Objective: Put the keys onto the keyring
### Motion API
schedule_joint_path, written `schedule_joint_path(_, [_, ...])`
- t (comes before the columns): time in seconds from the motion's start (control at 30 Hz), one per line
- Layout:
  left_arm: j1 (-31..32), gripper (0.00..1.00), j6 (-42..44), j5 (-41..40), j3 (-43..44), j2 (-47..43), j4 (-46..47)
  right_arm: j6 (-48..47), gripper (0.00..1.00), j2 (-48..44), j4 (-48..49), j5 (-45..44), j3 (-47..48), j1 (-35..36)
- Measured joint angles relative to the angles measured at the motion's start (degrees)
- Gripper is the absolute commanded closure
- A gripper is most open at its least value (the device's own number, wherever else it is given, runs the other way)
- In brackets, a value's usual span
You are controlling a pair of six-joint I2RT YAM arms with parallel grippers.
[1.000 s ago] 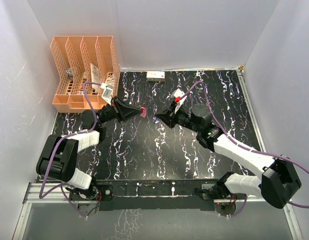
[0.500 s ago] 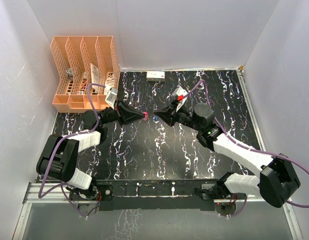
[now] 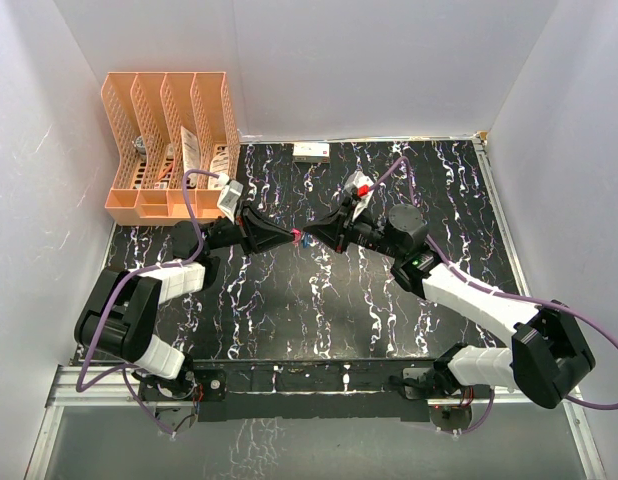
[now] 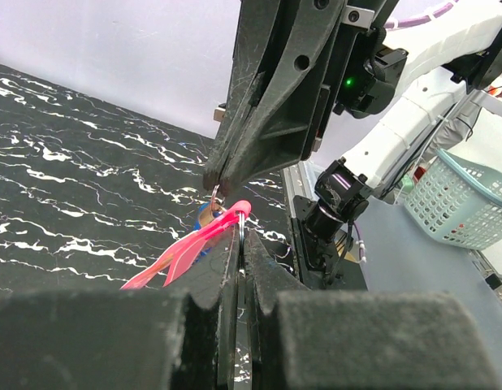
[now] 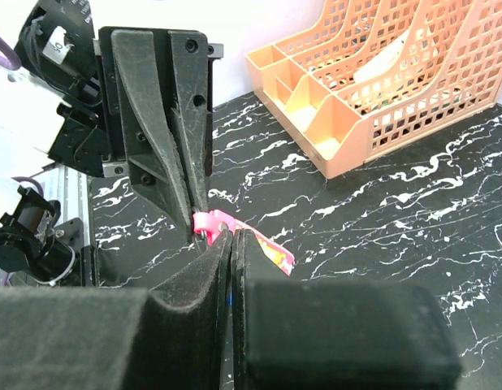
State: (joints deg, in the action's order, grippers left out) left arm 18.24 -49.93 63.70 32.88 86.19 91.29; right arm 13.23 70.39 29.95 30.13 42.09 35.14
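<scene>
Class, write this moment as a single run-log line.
stage: threading attempt | left gripper: shut on keyring strap | right gripper: shut, tips at its ring

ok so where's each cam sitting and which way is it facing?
Top external: above and behind the robot, facing down on the table; left arm and right arm show whole, left end effector and right end effector tip to tip.
Left wrist: looks along its own fingers at the right end effector and right arm.
Right wrist: looks along its own fingers at the left end effector and orange organizer.
Shared: both wrist views show the pink keyring between the tips.
</scene>
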Motion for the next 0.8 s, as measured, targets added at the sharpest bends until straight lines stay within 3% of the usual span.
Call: schedule_joint_path(0.8, [0.3, 1.00, 2.4, 0.0, 0.0, 0.6, 0.0, 4.9, 1.00, 0.4, 3.3, 4.0, 0.0, -1.5])
